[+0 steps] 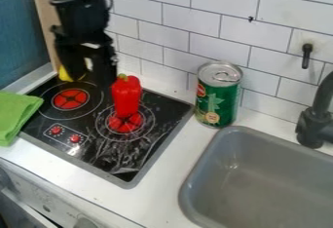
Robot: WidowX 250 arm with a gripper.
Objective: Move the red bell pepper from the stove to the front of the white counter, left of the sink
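A green cloth lies over the stove's left edge, while a yellow object, partly hidden, sits at its back left corner beside the black gripper, whose fingers are spread apart. Just right of them, a red pepper stands upright on the stove's right burner. A green can stands near the back right corner, with the gray sink at the counter's right.
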